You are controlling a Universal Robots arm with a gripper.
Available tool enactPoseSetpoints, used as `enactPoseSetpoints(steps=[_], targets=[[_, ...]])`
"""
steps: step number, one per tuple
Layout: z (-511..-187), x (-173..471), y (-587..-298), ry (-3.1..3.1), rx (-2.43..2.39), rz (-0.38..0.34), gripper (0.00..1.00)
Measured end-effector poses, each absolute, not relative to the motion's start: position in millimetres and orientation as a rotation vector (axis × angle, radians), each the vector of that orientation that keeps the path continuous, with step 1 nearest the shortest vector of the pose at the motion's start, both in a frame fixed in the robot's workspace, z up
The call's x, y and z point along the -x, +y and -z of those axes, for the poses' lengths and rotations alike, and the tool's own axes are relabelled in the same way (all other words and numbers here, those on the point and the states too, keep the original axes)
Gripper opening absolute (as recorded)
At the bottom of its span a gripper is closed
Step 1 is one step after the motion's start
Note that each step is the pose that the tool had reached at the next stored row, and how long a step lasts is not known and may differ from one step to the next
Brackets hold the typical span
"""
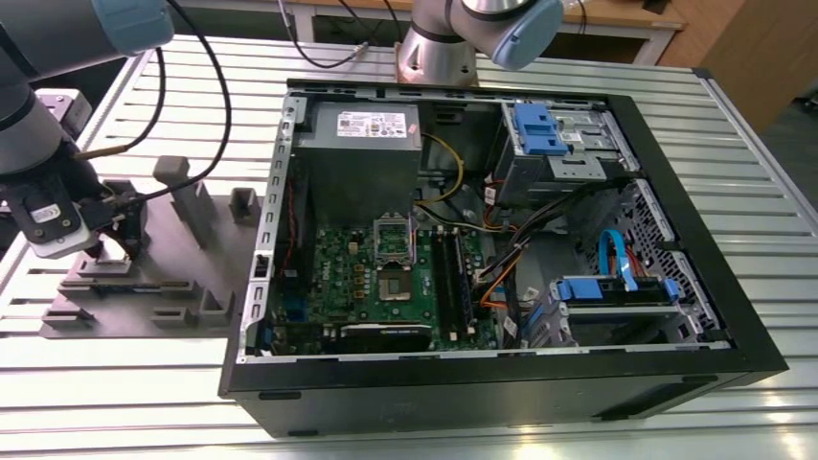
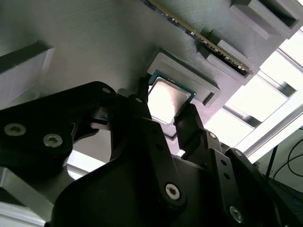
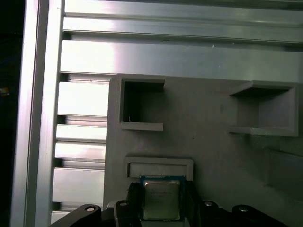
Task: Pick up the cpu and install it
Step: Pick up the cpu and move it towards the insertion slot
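Observation:
The cpu (image 2: 166,96), a small silvery square chip with a green rim, lies in a shallow pocket of the grey fixture plate (image 1: 192,287), which sits left of the computer case in the exterior view. My gripper (image 2: 165,113) straddles the cpu, with one dark finger (image 2: 142,101) against each of two opposite edges. In the first wrist view the cpu (image 3: 162,198) sits between the fingertips of the gripper (image 3: 162,210), just beside a raised grey lip. In the exterior view the gripper (image 1: 111,257) hangs low over the plate's left part. The green motherboard (image 1: 345,264) lies in the case, with its socket (image 1: 394,286) uncovered.
The open black computer case (image 1: 715,287) holds a grey power supply (image 1: 364,144), blue drive brackets (image 1: 620,287) and loose cables. Grey posts (image 1: 192,201) rise from the fixture plate. A memory stick (image 2: 199,35) stands in a slot beside the cpu pocket. A slatted metal table (image 1: 167,105) lies beneath everything.

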State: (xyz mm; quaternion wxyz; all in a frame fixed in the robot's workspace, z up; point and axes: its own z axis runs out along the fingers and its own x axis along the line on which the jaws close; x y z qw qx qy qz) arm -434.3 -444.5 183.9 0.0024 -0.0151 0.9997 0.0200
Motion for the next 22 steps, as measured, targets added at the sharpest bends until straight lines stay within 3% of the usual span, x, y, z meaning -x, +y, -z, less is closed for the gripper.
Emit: enactPoseSetpoints(steps=[22], targets=[[-206, 434, -445, 3.136, 0.047, -0.063, 0.47]])
